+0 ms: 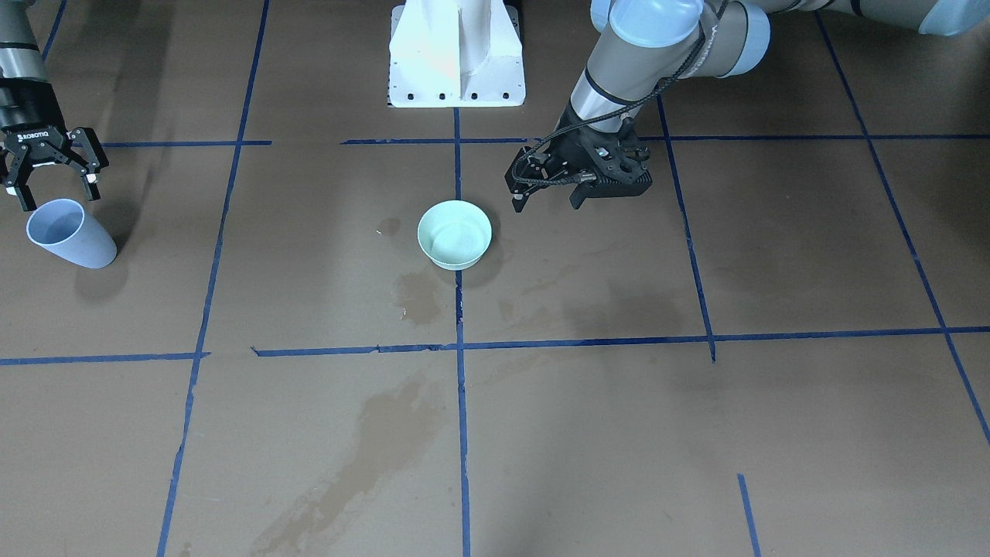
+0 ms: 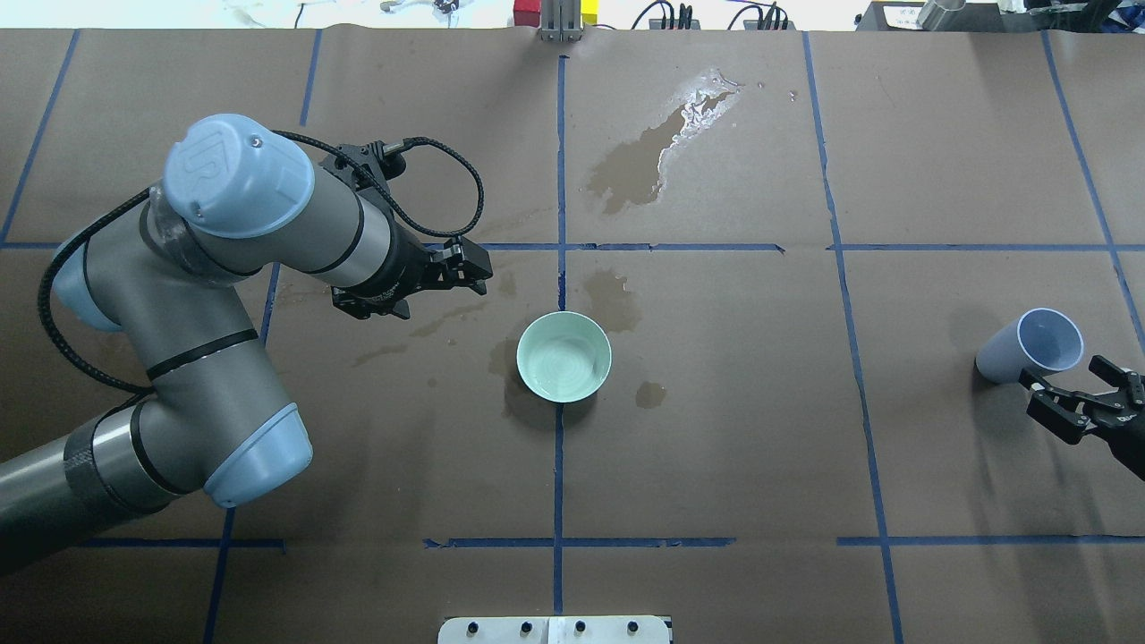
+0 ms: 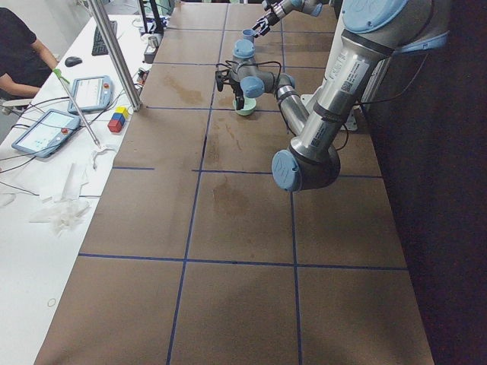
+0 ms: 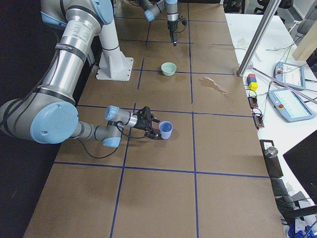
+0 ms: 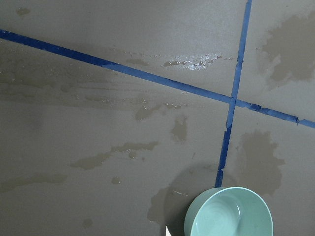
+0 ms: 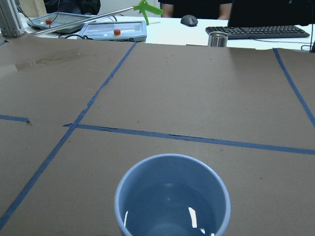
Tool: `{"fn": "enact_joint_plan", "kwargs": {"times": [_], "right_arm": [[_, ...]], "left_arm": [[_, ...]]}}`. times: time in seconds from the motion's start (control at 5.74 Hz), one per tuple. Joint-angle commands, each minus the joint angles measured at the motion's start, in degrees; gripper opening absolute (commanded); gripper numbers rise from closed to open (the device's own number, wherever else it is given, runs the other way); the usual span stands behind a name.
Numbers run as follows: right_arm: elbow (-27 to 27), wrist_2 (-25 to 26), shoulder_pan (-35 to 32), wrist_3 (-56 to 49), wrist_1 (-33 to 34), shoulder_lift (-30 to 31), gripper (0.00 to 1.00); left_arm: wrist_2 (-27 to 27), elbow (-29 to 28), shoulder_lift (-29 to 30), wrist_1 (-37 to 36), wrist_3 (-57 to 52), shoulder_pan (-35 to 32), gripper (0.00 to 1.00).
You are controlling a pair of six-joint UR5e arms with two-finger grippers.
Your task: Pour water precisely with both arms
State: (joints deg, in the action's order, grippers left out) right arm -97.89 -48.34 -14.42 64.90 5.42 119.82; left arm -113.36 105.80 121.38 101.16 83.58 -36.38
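Right gripper (image 1: 60,197) noted spread, just beside blue cup (image 1: 71,236) of water (image 6: 170,209) near right edge; left gripper (image 1: 546,203) spread near bowl (image 1: 455,234).

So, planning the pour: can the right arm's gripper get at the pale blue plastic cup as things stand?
Probably yes. The right gripper hangs open close beside the upright pale blue plastic cup, and nothing shows between them.

My water (image 6: 172,209) sat clear, barely visible, in the upright blue cup (image 6: 120,199), just ahead of my right arm's (image 4: 69,54) spread gripper (image 1: 60,199). My left arm (image 2: 215,304) reached over the counter (image 2: 716,447), gripper (image 1: 546,203) near the green bowl (image 2: 564,356).
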Motion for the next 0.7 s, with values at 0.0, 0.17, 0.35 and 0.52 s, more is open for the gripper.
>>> {"fn": "enact_joint_plan", "kwargs": {"times": [0.0, 0.17, 0.35, 0.52], "right_arm": [[1.8, 7.8, 3.8, 0.2, 0.6, -0.8, 1.0], [3.8, 11.1, 5.4, 0.4, 0.6, -2.0, 1.0], [4.0, 12.3, 6.0, 0.5, 0.6, -2.5, 1.0], [4.2, 12.9, 6.1, 0.8, 0.2, -3.3, 1.0]], "left_arm": [[0.0, -0.1, 0.0, 0.0, 0.0, 0.0, 1.0], [0.0, -0.1, 0.0, 0.0, 0.0, 0.0, 1.0], [0.0, 0.0, 0.0, 0.1, 0.0, 0.0, 1.0], [0.1, 0.0, 0.0, 0.1, 0.0, 0.0, 1.0]]}}
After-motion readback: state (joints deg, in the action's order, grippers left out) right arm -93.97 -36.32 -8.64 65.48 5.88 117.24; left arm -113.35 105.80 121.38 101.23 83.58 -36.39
